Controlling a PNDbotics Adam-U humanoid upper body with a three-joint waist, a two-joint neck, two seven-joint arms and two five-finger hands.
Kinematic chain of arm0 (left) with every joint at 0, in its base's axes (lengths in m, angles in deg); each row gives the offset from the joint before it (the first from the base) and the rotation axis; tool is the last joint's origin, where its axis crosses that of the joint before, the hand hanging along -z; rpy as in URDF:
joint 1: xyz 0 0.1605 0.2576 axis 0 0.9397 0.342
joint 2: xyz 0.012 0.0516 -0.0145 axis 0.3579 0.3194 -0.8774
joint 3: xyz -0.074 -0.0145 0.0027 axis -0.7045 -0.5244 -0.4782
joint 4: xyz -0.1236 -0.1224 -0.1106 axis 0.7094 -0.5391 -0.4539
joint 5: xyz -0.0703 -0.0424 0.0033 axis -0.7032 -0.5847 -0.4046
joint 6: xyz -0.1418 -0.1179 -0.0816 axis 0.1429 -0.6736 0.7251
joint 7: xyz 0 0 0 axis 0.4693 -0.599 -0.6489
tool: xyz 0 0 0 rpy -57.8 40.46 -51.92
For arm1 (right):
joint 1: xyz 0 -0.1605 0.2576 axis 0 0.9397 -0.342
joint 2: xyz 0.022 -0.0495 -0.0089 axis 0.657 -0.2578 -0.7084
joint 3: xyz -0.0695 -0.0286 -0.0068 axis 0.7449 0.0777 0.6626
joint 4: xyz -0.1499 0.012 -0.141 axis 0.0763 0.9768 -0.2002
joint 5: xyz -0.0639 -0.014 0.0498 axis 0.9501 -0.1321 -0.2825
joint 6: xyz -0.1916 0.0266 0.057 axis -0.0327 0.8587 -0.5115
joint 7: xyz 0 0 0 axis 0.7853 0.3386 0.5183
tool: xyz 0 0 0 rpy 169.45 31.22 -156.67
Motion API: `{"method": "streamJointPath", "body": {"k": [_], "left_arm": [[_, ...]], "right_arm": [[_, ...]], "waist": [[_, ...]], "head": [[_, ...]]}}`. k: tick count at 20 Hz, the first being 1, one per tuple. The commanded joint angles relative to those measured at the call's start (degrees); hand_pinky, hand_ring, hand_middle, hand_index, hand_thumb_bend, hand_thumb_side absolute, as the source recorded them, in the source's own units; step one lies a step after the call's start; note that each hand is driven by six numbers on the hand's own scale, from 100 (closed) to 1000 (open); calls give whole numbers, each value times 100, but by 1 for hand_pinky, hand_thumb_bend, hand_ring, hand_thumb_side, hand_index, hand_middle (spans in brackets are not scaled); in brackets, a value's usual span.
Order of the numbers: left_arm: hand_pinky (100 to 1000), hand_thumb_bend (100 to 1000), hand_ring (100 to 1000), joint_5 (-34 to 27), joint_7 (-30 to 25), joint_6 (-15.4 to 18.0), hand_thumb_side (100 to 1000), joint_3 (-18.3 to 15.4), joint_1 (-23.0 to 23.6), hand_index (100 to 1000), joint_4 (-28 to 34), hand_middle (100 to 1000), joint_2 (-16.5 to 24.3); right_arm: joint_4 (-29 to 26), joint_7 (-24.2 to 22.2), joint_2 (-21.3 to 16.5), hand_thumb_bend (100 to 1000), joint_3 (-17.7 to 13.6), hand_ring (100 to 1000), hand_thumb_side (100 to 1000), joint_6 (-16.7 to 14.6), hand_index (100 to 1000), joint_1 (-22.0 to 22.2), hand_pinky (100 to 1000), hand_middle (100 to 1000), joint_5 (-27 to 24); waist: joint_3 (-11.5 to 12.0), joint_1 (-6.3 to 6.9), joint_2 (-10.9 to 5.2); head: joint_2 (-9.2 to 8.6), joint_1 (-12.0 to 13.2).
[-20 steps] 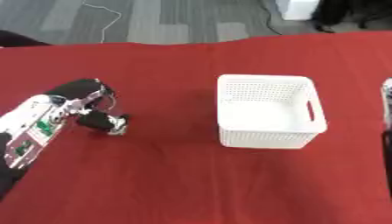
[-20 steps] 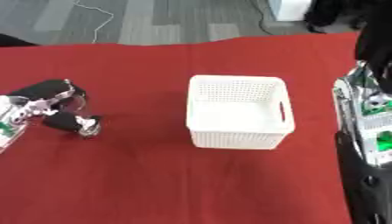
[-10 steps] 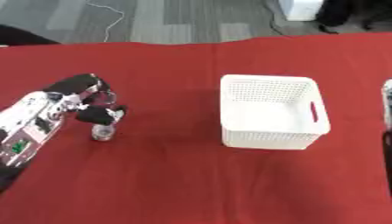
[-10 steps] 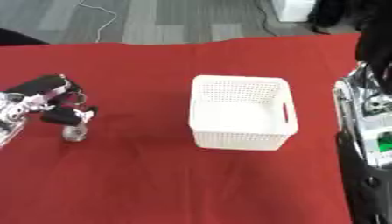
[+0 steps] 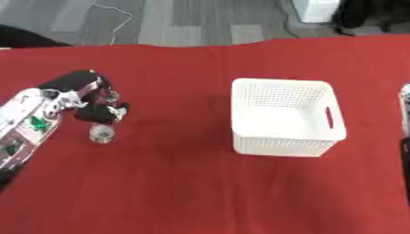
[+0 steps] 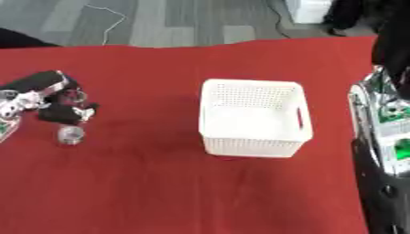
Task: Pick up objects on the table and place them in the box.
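A white perforated basket (image 5: 328, 135) with a handle slot stands on the red table, right of centre, and nothing shows inside it. At the left, my left hand (image 5: 94, 109) has its dark fingers curled just above a small clear, silvery object (image 5: 101, 133). Whether the object touches the cloth I cannot tell. A wide stretch of cloth separates the hand from the basket. My right hand (image 6: 386, 132) shows along the right edge of the right eye view.
The red tablecloth (image 5: 176, 183) covers the whole work area. Its far edge (image 5: 200, 44) meets a grey floor with a thin white cable (image 5: 120, 13). Dark shapes stand at the far right corner.
My left hand has risen a little above the small clear object. The object now sits below the fingers rather than beside them.
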Motion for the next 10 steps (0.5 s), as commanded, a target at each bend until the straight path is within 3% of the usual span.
{"method": "streamJointPath", "body": {"k": [1,10], "left_arm": [[100,100,100,-220,3,-96,576,-112,-162,161,192,100,236],[100,100,100,-1226,21,-544,584,-215,-334,173,451,100,150]], "right_arm": [[-74,14,-117,100,-20,338,977,5,520,-32,331,331,24],[-74,28,-112,100,-22,339,977,7,520,-29,332,332,33]], "waist": [[8,15,-107],[15,29,-129]], "head": [[-4,0],[-4,-2]]}}
